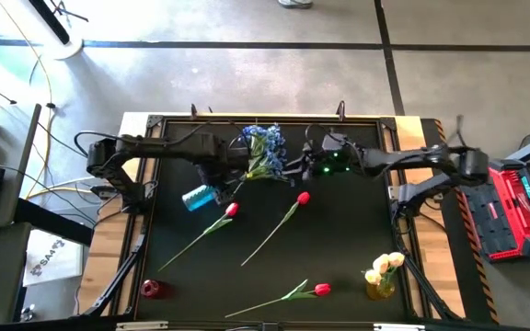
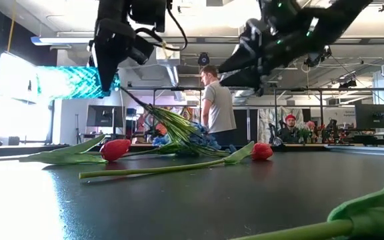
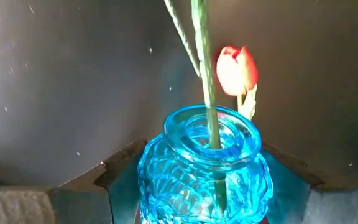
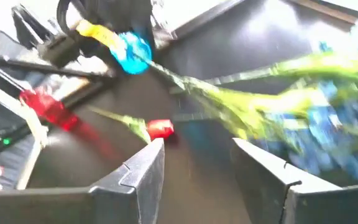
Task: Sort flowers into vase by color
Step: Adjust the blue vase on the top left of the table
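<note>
Left pincer (image 1: 212, 189) is closed around a ribbed blue glass vase (image 1: 198, 197), gripping its body from both sides and holding it tilted above the black table (image 1: 339, 257). The left wrist view looks straight into the vase mouth: thin green stems enter it and run down inside.

Those stems belong to a bushy spray of small blue blossoms (image 1: 263, 152), whose head sits up near the table's far edge, between the two arms.

Right pincer (image 1: 294, 170) is just beside the spray. In the right wrist view its fingers (image 4: 143, 171) stand apart with the green foliage and blue blossoms beyond their tips and off to the right; they do not clamp the spray.

A small yellow glass vase (image 1: 381, 285) stands upright near the front right of the table and holds pale yellow tulips (image 1: 386, 265).

A small red glass vase (image 1: 152, 289) is at the front left corner; contents cannot be made out.

Three single red tulips lie loose on the table: one (image 1: 232, 210) just beside the blue vase, one (image 1: 303, 197) near the centre, one (image 1: 321, 290) near the front edge.

A person (image 2: 217, 107) stands in the room behind, seen in the low view.
</note>
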Motion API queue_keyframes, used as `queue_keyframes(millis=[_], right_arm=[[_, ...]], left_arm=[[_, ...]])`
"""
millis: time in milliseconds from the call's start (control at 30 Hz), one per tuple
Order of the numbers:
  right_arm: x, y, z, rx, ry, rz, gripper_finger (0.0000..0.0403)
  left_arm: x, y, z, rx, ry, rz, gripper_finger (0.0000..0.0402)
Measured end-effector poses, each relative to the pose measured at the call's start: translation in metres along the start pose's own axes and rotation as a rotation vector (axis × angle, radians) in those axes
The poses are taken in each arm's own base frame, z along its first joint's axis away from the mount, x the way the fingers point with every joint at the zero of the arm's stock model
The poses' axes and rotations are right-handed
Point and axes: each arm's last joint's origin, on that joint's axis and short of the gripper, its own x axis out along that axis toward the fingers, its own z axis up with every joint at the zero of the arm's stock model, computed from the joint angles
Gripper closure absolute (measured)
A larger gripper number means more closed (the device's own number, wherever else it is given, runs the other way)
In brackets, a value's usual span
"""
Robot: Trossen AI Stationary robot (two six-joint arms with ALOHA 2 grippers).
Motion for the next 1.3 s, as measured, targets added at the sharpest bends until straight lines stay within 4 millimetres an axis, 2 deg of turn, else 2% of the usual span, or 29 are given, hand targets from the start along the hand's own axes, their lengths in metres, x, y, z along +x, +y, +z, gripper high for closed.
queue_keyframes(millis=[67,200,300,400,533,733,900,1000,1133,1300], right_arm=[[0.017,-0.007,-0.003,-0.019,-0.036,0.031,0.0237],[0.054,-0.021,-0.010,-0.035,0.008,0.053,0.0255],[0.078,-0.028,-0.009,-0.039,0.026,0.052,0.0270],[0.095,-0.034,-0.005,-0.009,0.043,0.009,0.0282],[0.108,-0.051,-0.004,0.046,0.147,-0.130,0.0295],[0.113,-0.083,-0.011,0.106,0.291,-0.286,0.0302],[0.103,-0.105,-0.016,0.183,0.297,-0.375,0.0303],[0.097,-0.110,-0.017,0.202,0.308,-0.376,0.0303],[0.094,-0.105,-0.013,0.213,0.322,-0.323,0.0303],[0.084,-0.079,0.008,0.172,0.265,-0.246,0.0303]], left_arm=[[-0.001,0.000,0.004,0.013,-0.037,-0.015,0.0163],[-0.003,-0.003,0.011,0.019,-0.111,-0.046,0.0163],[-0.001,-0.003,0.013,0.019,-0.107,-0.044,0.0163],[0.001,-0.003,0.012,0.020,-0.088,-0.038,0.0163],[0.000,-0.004,0.007,0.021,-0.040,-0.060,0.0163],[-0.007,0.000,-0.003,-0.024,0.014,-0.072,0.0163],[-0.007,0.003,-0.014,-0.044,0.133,-0.076,0.0163],[-0.008,0.004,-0.015,-0.042,0.142,-0.052,0.0163],[-0.013,0.007,-0.011,-0.015,0.030,-0.023,0.0163],[-0.028,0.024,0.006,-0.015,-0.234,-0.026,0.0163]])
